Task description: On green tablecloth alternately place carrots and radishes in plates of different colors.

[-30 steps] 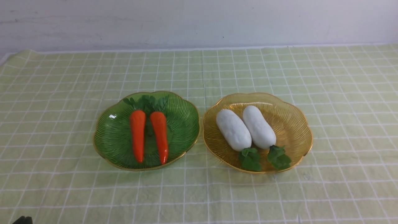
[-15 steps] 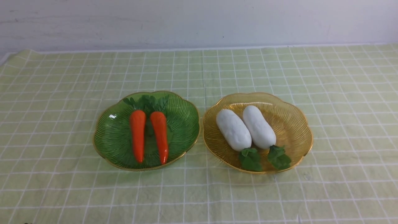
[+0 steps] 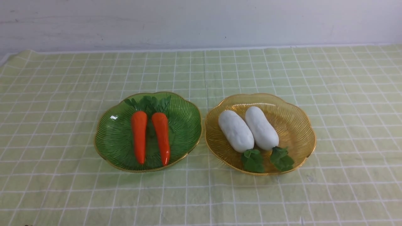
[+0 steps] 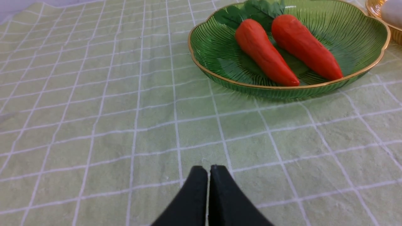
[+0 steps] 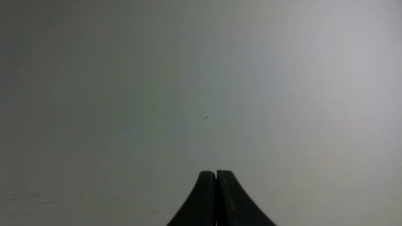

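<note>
- Two carrots (image 3: 150,136) are lying side by side in the green plate (image 3: 114,138), leafy tops pointing far, tips pointing near; the two are just apart.
- Two radishes (image 3: 248,128) are lying side by side, touching, in the amber plate (image 3: 298,125), leaf tufts pointing near.
- The plates are sitting next to each other on the green tablecloth (image 3: 62,78), green on the left, amber on the right, rims almost meeting.
- The left gripper (image 4: 209,171) is hovering over bare cloth on the near-left side of the green plate, well apart from the carrots; its black fingers are pressing together and holding nothing.
- The right gripper (image 5: 216,175) is facing a plain grey surface (image 5: 125,94); its fingers are closed together, gripping nothing, and no task item is showing beside it.
- Neither gripper is appearing in the front view.
</note>
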You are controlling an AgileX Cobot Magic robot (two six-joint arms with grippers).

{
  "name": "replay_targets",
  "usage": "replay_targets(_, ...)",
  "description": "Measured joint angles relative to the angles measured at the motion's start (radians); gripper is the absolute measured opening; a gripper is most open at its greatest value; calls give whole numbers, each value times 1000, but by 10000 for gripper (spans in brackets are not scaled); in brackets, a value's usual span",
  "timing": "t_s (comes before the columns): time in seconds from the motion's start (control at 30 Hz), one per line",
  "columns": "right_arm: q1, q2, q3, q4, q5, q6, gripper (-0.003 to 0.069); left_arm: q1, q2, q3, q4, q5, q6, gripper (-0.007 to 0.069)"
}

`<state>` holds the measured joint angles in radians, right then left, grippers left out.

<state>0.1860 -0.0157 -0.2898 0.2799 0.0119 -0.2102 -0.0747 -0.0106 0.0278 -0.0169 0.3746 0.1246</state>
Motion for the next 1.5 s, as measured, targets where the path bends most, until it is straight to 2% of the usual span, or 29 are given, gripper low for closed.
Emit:
replay_targets(0.17,-27,0,31,-72,59,-121,-14,0,0,0,0,0,0,-8)
replay_targets(0.3,-116,0,131,-125,139,-174,-14,0,0,0,0,0,0,-8)
replay_targets(0.47,-187,0,294,-114,176,-144,-14,0,0,0,0,1,1,-8)
replay_targets(0.6,-201,0,318,-111,327,-111,-14,0,0,0,0,2,1,-8)
replay_targets(0.7,-202,1,315,-115,361,-77,-14,0,0,0,0,4,1,-8)
replay_targets(0.93,-202,1,313,-115,366,-40,-14,0,0,0,0,5,1,-8)
replay_targets(1.5,-205,1,313,-115,367,-38,-14,0,0,0,0,5,1,-8)
